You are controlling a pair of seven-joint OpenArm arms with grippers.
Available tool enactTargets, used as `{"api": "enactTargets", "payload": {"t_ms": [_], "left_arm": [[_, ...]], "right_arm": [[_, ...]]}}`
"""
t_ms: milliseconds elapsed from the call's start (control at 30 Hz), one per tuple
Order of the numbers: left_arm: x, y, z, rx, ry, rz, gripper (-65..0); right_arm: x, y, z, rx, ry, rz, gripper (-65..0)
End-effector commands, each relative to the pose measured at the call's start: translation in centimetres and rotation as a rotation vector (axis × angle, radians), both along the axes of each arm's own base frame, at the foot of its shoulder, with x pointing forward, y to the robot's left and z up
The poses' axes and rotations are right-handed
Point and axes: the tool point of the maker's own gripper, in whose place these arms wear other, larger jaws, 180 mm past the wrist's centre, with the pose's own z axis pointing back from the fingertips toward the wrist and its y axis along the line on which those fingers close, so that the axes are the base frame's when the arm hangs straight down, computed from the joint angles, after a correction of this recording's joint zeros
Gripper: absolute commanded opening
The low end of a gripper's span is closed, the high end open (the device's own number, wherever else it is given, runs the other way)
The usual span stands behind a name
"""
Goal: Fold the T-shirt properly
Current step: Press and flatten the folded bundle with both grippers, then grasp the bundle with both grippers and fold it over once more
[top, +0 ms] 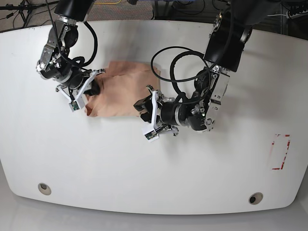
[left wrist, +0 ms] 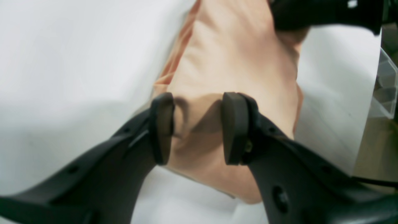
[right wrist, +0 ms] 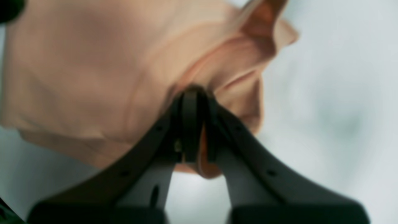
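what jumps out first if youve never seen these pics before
First, the peach T-shirt, bunched small near the middle of the white table with a black arm at each end. The right gripper is shut on a pinch of its fabric. The left gripper straddles a raised fold at the other end, jaws apart. A red-marked rectangle sits alone near the table's edge.

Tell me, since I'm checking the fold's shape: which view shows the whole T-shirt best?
The base view: the T-shirt lies there as one folded peach bundle on the white table, most edges visible. The left wrist view gives a blurred strip between the left hand's parted pads; the right wrist view gives blurred cloth pinched by the right hand.
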Motion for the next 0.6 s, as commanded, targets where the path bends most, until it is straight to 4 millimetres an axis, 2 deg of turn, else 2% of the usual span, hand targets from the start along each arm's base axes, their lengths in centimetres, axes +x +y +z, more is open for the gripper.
{"api": "enactTargets", "payload": {"t_ms": [0, 100, 200, 367, 467, 567], "left_arm": [[0.4, -0.2, 0.8, -0.043, -0.026, 0.011, -42.5], [0.0, 1.4, -0.6, -0.006, -0.016, 0.023, -42.5], [-1.0, 2.0, -2.3, 0.008, 0.022, 0.03, -42.4], [-2.2, 2.8, -5.0, 0.034, 0.103, 0.05, -42.2], [-2.4, 3.6, -6.3, 0.046, 0.138, 0.069, -42.2], [-2.6, 4.0, -6.9, 0.054, 0.159, 0.076, -42.2]], "right_arm": [[-0.1, -1.8, -0.6, -0.011, 0.001, -0.016, -60.9], [-0.4, -2.7, -1.7, -0.001, 0.019, -0.03, -60.9], [-0.9, -3.5, -3.1, 0.011, 0.051, -0.047, -60.9], [-1.1, -4.3, -3.9, 0.015, 0.067, -0.059, -60.9], [-1.0, -4.1, -3.8, 0.014, 0.066, -0.053, -60.9], [-0.9, -2.6, -4.0, 0.017, 0.073, -0.002, -60.9]]}}
